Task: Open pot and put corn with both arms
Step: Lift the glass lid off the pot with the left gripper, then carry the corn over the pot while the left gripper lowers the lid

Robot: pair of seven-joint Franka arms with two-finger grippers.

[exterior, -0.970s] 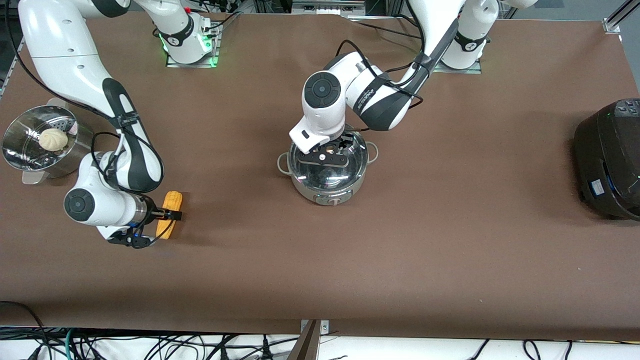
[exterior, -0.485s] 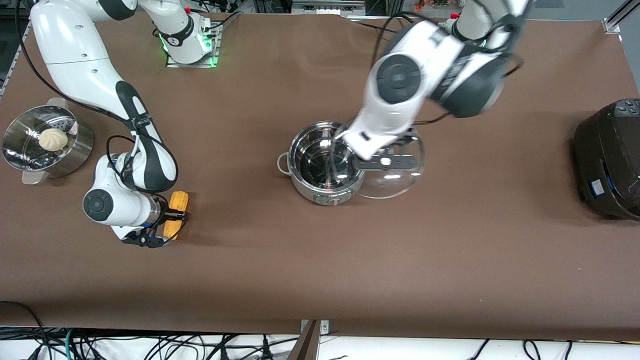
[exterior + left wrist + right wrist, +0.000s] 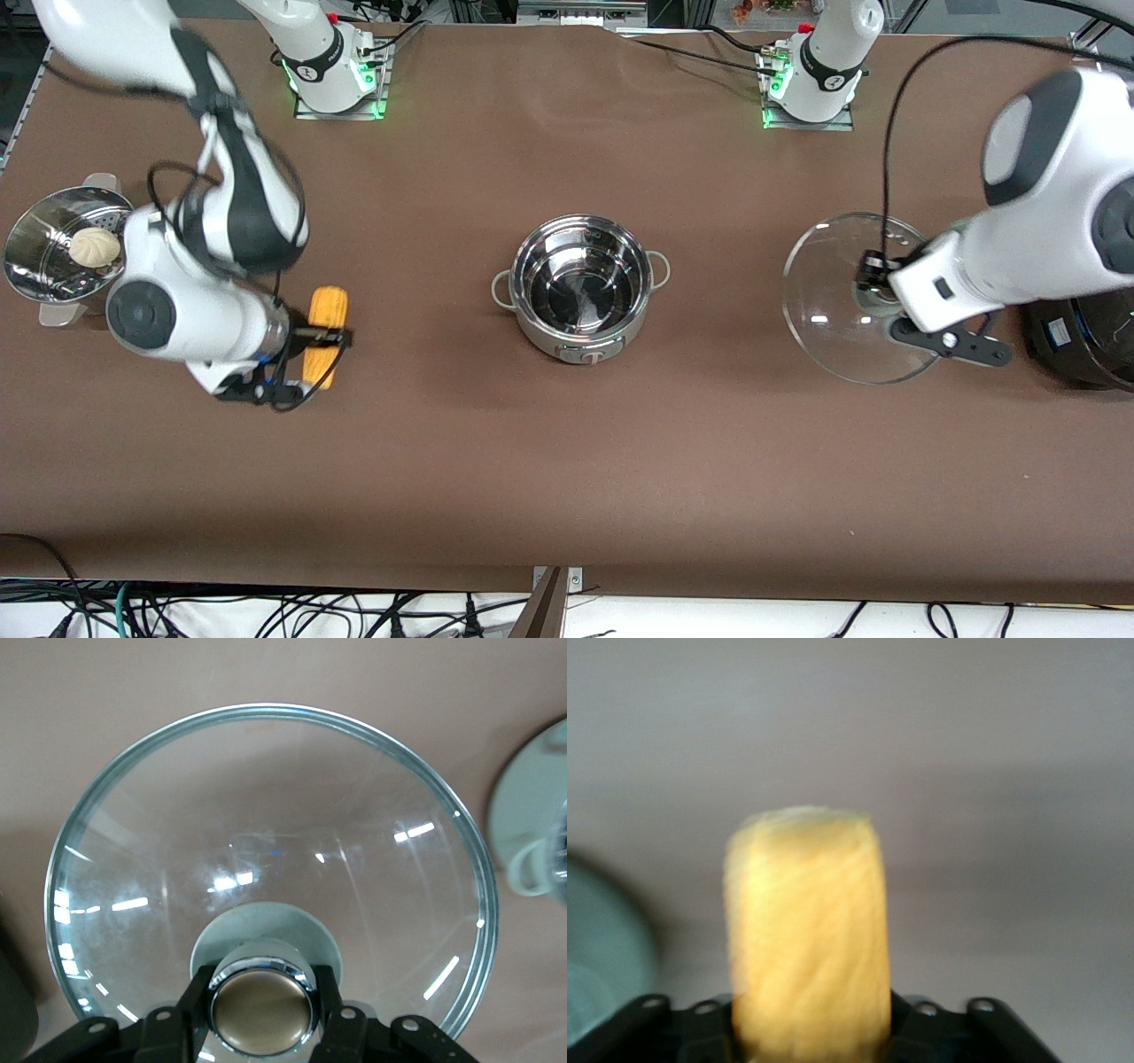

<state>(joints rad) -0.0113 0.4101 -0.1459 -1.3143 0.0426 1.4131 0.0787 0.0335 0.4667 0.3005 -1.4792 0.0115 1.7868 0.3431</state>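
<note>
The steel pot [image 3: 582, 288] stands open and empty at the table's middle. My left gripper [image 3: 873, 282] is shut on the knob [image 3: 261, 1012] of the round glass lid [image 3: 842, 301] and holds it above the table, between the pot and the black cooker. In the left wrist view the lid [image 3: 266, 859] fills the picture. My right gripper [image 3: 326, 341] is shut on the yellow corn cob [image 3: 324, 337] and holds it above the table toward the right arm's end. The cob [image 3: 806, 939] stands out between the fingers in the right wrist view.
A steel steamer bowl [image 3: 35, 266] with a white bun [image 3: 95, 245] sits at the right arm's end. The large black cooker [image 3: 1085, 346] sits at the left arm's end, next to the held lid.
My left gripper lifted the lid off the pot and carried it toward the black cooker. My right gripper raised the corn off the table and shifted it slightly toward the pot.
</note>
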